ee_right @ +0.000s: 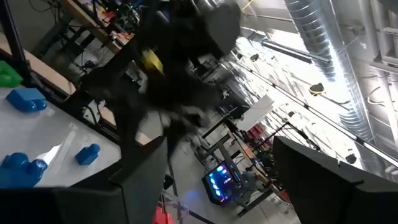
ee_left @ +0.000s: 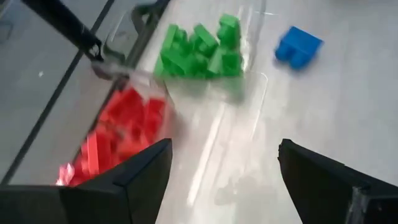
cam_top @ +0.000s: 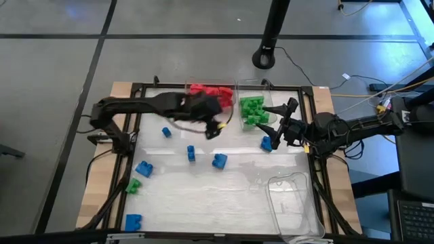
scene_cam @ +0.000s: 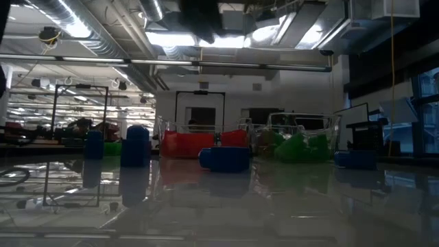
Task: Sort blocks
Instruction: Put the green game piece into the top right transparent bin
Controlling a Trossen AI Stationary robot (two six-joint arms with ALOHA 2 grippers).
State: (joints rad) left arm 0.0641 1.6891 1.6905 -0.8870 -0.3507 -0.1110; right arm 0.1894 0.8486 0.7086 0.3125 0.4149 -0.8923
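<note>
Red blocks (cam_top: 207,90) fill a clear bin at the table's far edge, and green blocks (cam_top: 252,108) fill the bin beside it. Loose blue blocks (cam_top: 219,160) lie spread over the table, one (cam_top: 266,143) just under my right gripper (cam_top: 274,122). A single green block (cam_top: 133,186) sits at the left. My left gripper (cam_top: 215,125) hovers in front of the red bin, open and empty (ee_left: 224,155), with the red blocks (ee_left: 124,121) and green blocks (ee_left: 199,50) ahead of it. The right gripper (ee_right: 217,155) is open and holds nothing.
An empty clear bin (cam_top: 295,203) stands at the front right. A dark frame (cam_top: 135,88) runs around the table. Further blue blocks (cam_top: 144,169) (cam_top: 133,221) lie near the left edge. The two arms are close together near the green bin.
</note>
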